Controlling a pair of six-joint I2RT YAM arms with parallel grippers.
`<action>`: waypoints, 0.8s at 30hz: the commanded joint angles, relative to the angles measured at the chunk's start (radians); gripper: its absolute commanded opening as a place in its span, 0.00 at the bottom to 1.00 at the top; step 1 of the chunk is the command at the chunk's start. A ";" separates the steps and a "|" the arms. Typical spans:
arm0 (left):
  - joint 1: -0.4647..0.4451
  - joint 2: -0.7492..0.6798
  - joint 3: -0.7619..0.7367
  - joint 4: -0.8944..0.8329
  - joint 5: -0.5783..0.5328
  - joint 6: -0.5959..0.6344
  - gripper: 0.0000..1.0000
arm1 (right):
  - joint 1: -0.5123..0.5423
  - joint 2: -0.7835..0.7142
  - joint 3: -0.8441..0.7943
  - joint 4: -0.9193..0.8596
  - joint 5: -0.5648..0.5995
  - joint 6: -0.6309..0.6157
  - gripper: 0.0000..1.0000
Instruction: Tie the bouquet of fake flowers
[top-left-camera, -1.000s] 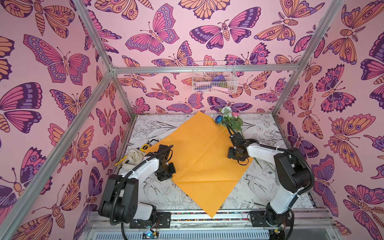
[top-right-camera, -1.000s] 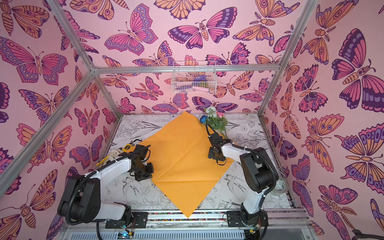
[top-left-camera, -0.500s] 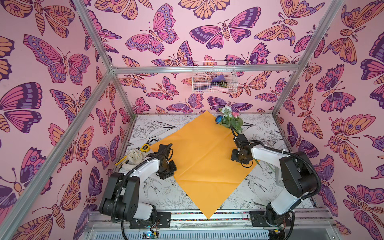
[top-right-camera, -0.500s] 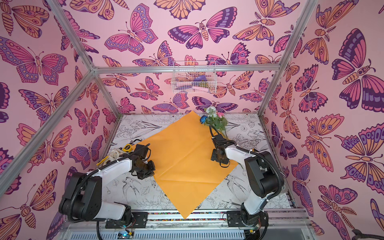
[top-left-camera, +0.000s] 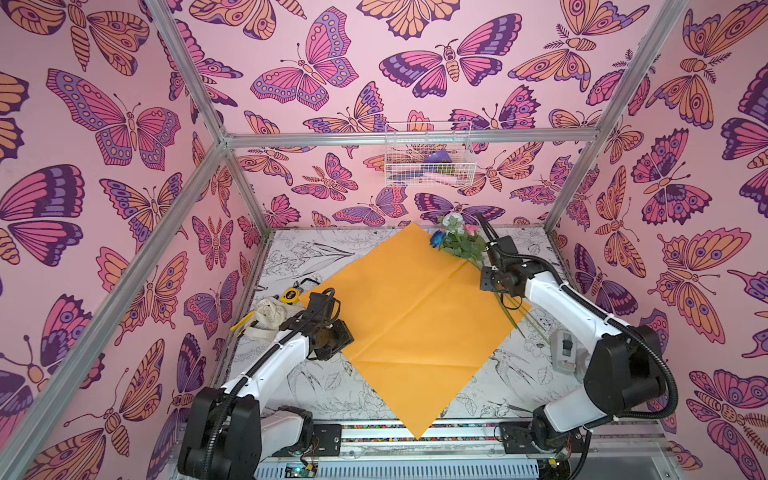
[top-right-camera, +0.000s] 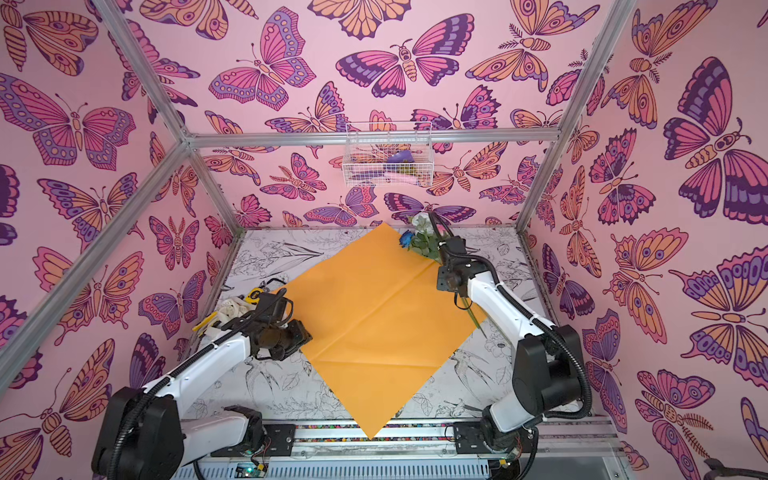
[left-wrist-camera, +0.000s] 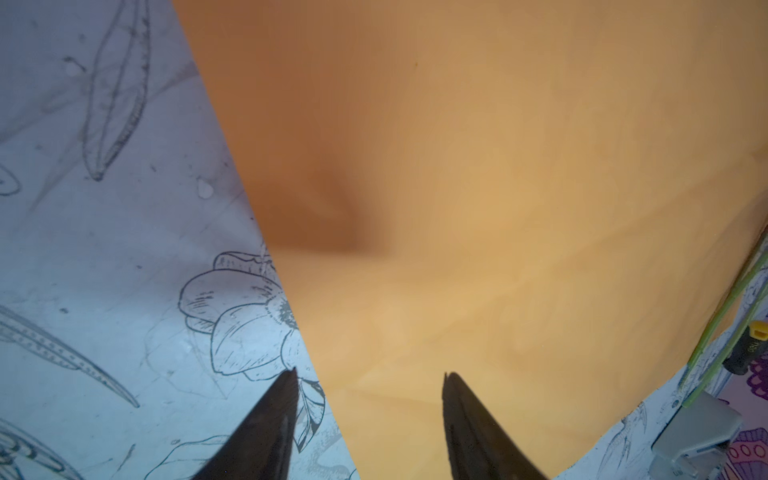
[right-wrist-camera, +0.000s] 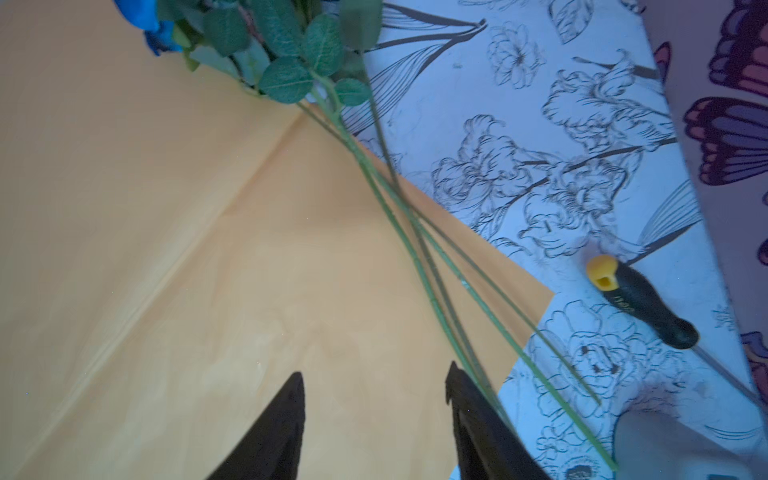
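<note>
Our left jaws and right jaws stand partly open, empty: left over the left edge of the orange paper (top-left-camera: 415, 324), right just beside the flowers (top-left-camera: 459, 245) lying along its far-right edge. Nudging carelessly, we could scatter the loose stems (right-wrist-camera: 415, 249).

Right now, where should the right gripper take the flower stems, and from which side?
I'd grip the bare stems where they cross into one bundle, below the leaves. They lie flat on the orange paper and fan apart toward the cut ends, so come straight down with the open right gripper, jaws across the stems.
</note>
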 joint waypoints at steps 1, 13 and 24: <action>0.002 -0.059 -0.022 -0.070 -0.064 -0.007 0.63 | -0.073 0.076 0.051 -0.111 -0.027 -0.115 0.52; 0.013 -0.175 0.110 -0.157 -0.148 0.083 0.60 | -0.131 0.262 0.169 -0.097 -0.052 -0.304 0.42; 0.015 0.173 0.187 0.152 0.021 0.103 0.53 | -0.131 0.408 0.278 -0.109 -0.091 -0.375 0.38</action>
